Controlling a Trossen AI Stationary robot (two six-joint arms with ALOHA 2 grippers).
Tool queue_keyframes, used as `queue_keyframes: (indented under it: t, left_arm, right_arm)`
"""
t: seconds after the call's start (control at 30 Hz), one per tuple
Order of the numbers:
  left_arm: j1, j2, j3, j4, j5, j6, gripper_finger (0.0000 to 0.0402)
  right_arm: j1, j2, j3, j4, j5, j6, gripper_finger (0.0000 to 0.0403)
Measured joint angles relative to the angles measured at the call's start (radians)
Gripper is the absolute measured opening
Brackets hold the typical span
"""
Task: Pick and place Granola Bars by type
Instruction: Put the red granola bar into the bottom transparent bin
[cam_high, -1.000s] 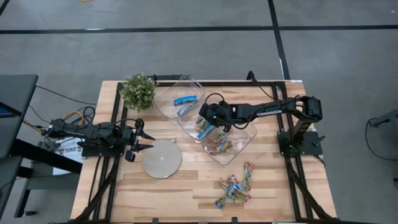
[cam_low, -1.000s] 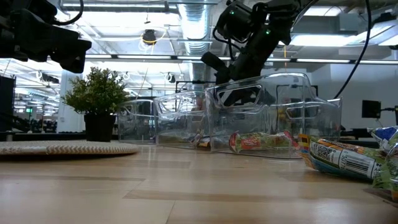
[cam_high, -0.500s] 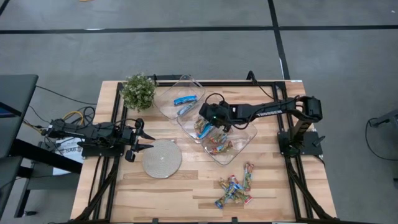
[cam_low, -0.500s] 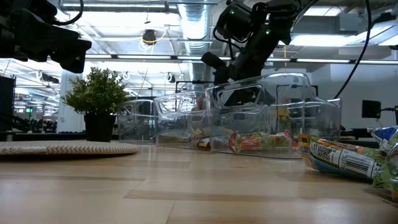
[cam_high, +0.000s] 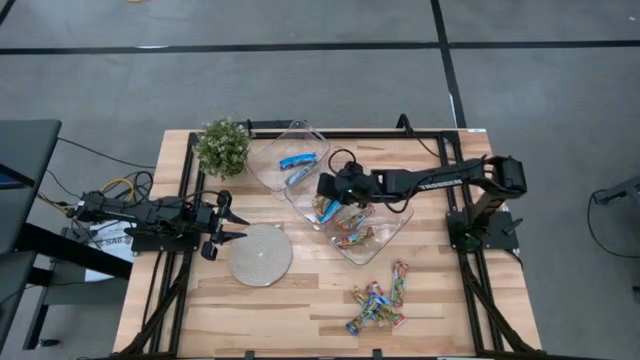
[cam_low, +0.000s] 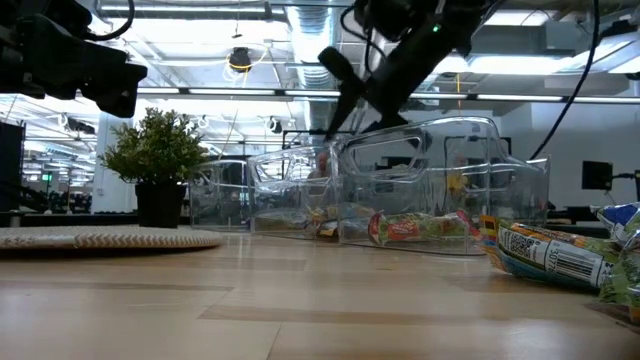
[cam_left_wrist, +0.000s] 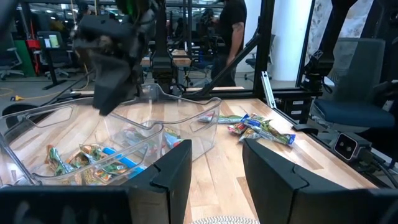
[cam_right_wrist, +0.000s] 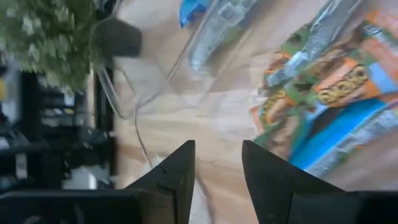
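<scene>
Three clear trays stand in a row from the table's back left to its middle. The far tray holds blue-and-white bars. The near tray holds multicoloured bars, also seen as multicoloured bars in the right wrist view. Several more bars lie in a loose pile on the table near its near edge. My right gripper hangs open and empty above the middle tray, clear of its rim in the low view. My left gripper waits open at the table's left, beside the grey disc.
A round grey disc lies left of the trays, and a small potted plant stands at the far left. Bare wood runs along the near edge, left of the bar pile. People stand in the room behind the table.
My right gripper has risen out of the middle tray and moved toward the table's left, ending above the trays' rims. Its fingers have tipped more level. The bars in the trays and the pile have stayed where they were.
</scene>
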Motion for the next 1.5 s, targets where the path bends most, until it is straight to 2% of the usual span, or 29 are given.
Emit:
queue_keyframes:
  t: [0.33, 0.6, 0.87, 1.1, 1.27, 1.5]
  left_arm:
    - [0.0, 0.0, 0.0, 0.0, 0.0, 0.0, 0.0138]
    - [0.0, 0.0, 0.0, 0.0, 0.0, 0.0, 0.0138]
    - [0.0, 0.0, 0.0, 0.0, 0.0, 0.0, 0.0138]
    - [0.0, 0.0, 0.0, 0.0, 0.0, 0.0, 0.0138]
    - [0.0, 0.0, 0.0, 0.0, 0.0, 0.0, 0.0138]
    - [0.0, 0.0, 0.0, 0.0, 0.0, 0.0, 0.0138]
  right_arm:
    - [0.094, -0.145, 0.0, -0.108, 0.003, -0.254, 0.0125]
    - [0.228, -0.249, 0.001, -0.168, 0.003, -0.414, 0.0125]
    - [0.409, -0.293, 0.001, -0.239, -0.005, -0.433, 0.0125]
    - [0.605, -0.289, 0.001, -0.346, -0.008, -0.336, 0.0125]
    - [0.724, -0.284, 0.001, -0.415, -0.008, -0.166, 0.0125]
    - [0.831, -0.279, 0.001, -0.635, -0.008, 0.031, 0.0125]
